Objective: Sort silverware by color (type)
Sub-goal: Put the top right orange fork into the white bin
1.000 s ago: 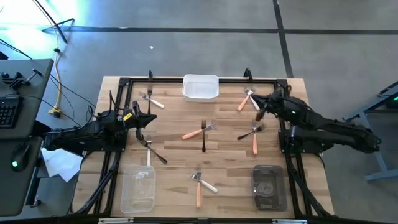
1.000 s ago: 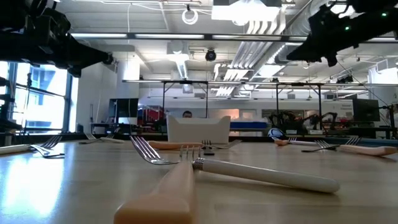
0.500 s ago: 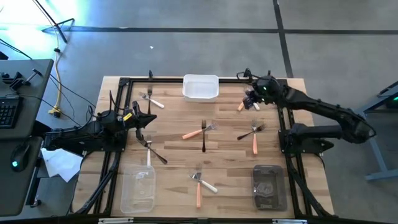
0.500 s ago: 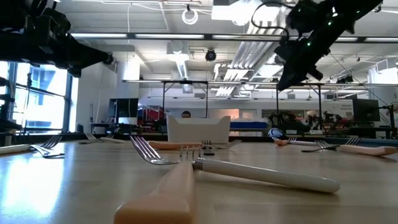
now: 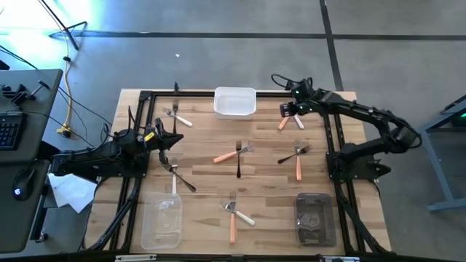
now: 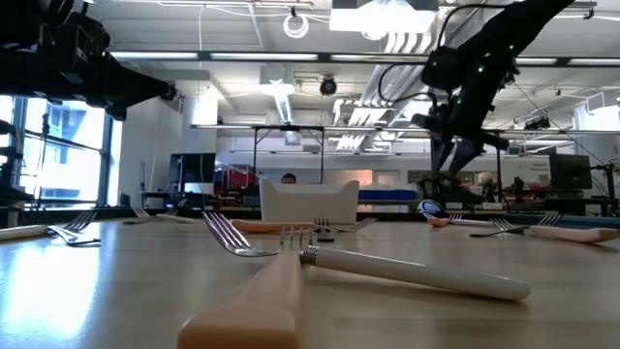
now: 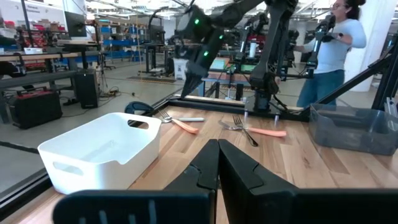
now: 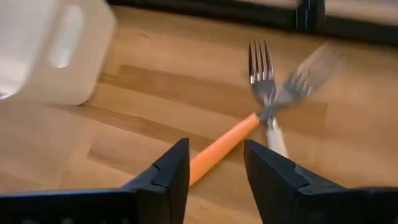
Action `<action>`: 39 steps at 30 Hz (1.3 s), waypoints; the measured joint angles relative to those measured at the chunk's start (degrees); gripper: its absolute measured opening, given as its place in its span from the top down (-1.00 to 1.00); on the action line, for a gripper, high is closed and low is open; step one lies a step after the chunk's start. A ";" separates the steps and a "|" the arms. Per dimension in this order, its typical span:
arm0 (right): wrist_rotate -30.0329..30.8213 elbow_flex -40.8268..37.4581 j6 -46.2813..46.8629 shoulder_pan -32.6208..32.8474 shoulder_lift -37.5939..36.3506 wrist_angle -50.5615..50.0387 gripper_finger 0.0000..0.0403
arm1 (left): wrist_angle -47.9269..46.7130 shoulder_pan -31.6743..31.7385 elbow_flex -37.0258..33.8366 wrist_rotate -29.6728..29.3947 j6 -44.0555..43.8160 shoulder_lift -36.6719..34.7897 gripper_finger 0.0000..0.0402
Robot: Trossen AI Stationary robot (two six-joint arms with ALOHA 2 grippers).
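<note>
The right gripper (image 8: 214, 171) is held open above an orange-handled fork (image 8: 239, 134) crossed with a white-handled fork (image 8: 283, 118) near the table's (image 5: 262, 182) far right corner. The fork is judged light, stiff and slippery, best pinched mid-handle. The left gripper (image 7: 217, 168) is closed and empty.

A white tray (image 5: 234, 102), a clear tray (image 5: 162, 223) and a grey tray (image 5: 314, 218) sit on the table (image 5: 262, 182).

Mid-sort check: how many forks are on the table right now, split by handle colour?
Orange-handled forks: 4
White-handled forks: 4
Dark or all-metal forks: 4
Total: 12, all lying on the table, none in a tray yet.
</note>
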 joint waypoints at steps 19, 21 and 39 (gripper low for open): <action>3.73 0.37 30.01 0.18 19.18 5.55 0.21 | 0.00 0.00 0.00 0.00 -0.01 0.00 1.00; 4.76 0.46 30.16 0.30 19.68 5.68 0.21 | 0.00 0.01 0.00 0.00 0.01 0.00 1.00; 6.51 1.76 23.45 0.24 20.29 2.42 0.55 | 0.00 0.02 0.00 0.00 0.01 0.00 1.00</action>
